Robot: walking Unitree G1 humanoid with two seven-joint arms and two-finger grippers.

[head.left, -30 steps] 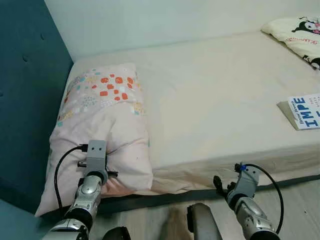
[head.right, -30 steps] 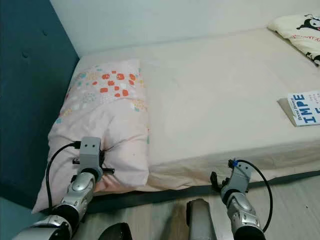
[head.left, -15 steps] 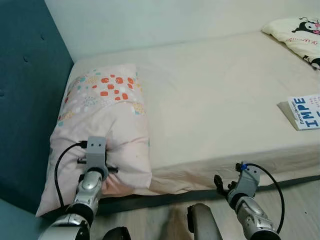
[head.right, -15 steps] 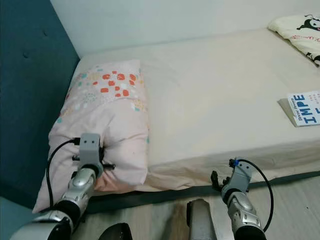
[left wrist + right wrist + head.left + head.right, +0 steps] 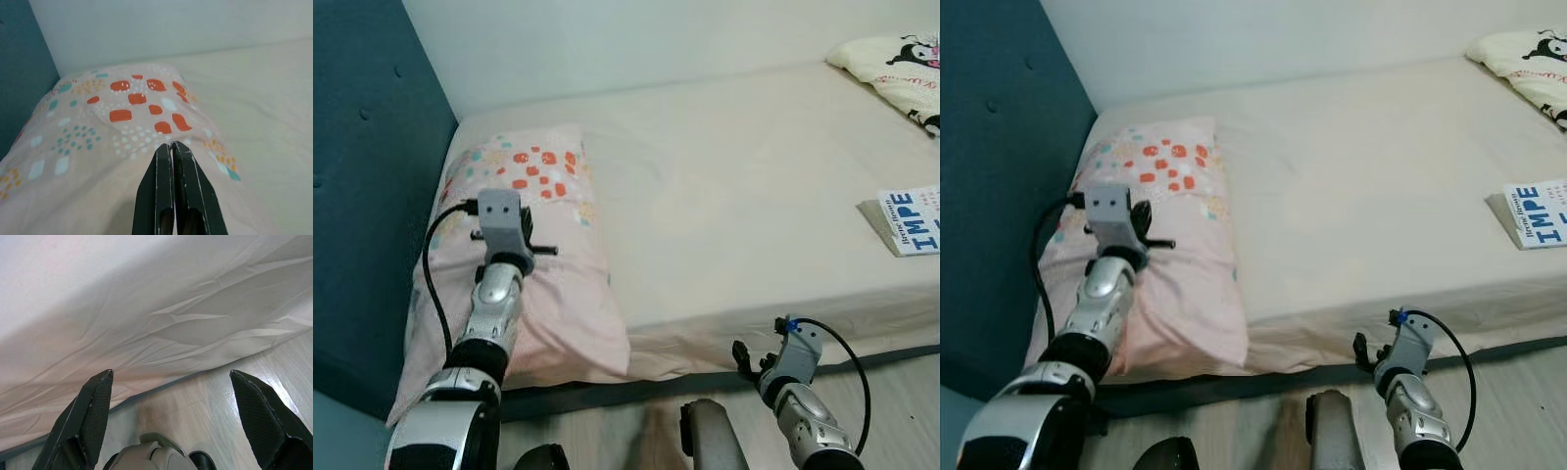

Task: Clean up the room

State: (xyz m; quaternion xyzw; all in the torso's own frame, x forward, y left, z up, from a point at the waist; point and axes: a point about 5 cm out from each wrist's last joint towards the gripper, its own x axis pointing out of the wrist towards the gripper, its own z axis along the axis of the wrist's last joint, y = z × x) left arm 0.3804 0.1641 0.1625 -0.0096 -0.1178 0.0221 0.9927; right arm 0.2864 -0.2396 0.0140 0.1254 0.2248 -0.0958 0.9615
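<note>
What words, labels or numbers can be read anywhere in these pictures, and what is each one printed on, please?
"IMPE": large blue letters on the white booklet lying at the right edge of the bed, cut off by the picture's border.
A smaller blue line beside those letters: too small to read.
Dark marks on the cartoon-print pillow at the far right: too blurred to read as text.

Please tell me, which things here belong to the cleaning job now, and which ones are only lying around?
Part of the job:
- pink pillow at the head of the bed
- left gripper, fingers shut, above the pillow
- right gripper, fingers open, low beside the bed edge

Only lying about:
- book on the bed
- cartoon-print cushion at the far corner
</note>
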